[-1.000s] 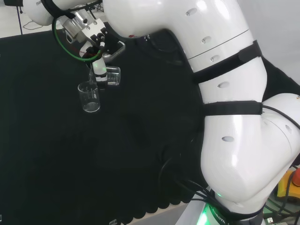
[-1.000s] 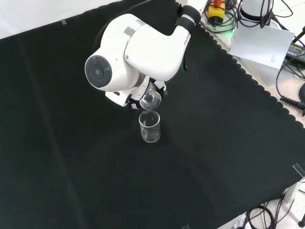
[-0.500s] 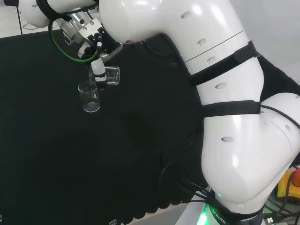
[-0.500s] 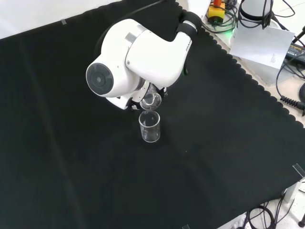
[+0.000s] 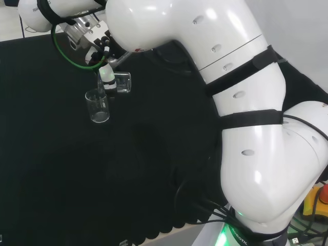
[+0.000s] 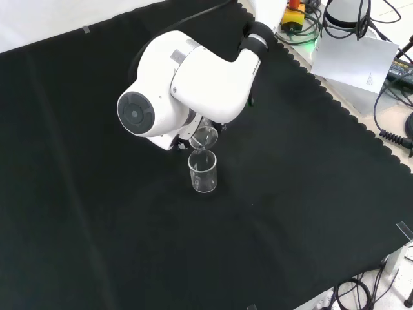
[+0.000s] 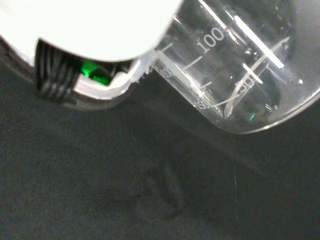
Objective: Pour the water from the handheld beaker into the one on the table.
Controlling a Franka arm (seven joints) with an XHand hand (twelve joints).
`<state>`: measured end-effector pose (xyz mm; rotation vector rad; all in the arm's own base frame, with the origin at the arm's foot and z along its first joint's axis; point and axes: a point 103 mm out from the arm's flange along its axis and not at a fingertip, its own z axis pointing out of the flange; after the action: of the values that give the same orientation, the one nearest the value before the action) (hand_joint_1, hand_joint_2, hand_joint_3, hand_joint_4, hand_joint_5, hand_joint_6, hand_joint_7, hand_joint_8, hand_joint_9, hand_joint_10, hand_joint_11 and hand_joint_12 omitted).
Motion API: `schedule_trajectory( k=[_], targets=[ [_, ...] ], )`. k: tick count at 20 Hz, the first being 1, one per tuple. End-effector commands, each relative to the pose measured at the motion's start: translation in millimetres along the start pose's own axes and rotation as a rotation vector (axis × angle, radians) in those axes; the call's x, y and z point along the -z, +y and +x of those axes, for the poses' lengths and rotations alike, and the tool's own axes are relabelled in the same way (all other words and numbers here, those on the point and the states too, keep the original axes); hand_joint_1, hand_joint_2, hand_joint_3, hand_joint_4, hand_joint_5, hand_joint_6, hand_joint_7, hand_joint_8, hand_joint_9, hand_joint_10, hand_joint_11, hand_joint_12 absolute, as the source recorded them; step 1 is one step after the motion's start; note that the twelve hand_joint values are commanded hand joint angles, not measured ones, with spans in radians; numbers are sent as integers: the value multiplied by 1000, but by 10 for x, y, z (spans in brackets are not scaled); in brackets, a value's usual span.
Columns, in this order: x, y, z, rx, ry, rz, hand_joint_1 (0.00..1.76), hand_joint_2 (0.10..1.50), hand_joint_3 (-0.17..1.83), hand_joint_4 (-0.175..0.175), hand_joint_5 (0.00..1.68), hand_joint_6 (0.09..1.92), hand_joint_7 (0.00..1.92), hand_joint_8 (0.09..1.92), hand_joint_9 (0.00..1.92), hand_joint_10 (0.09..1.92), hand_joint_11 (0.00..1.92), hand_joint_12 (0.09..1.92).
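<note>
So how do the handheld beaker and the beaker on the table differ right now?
The handheld beaker is tipped on its side, lip over the other's mouth; the table beaker stands upright. The handheld beaker is held off the cloth in the hand; the table beaker rests on the cloth, untouched. Both are clear glass, similar in size.

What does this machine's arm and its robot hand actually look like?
The arm is made of fat, glossy white rounded links ringed by black straps, with a round grey cap on one joint. A green cable loops near the wrist. The robot hand is black and white.
</note>
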<state>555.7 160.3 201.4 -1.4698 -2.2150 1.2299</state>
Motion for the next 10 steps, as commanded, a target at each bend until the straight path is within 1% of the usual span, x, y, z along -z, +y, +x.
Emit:
schedule_trajectory(
  k=[1,10],
  targets=[
    [4,5,0,-8,-9,19,1309,634,697,-175,1253,698,1309,670,1659,87,1162,867],
    [29,-4,16,-19,-21,41,1309,634,701,-175,1250,706,1305,678,1659,87,1167,867]
  ],
)
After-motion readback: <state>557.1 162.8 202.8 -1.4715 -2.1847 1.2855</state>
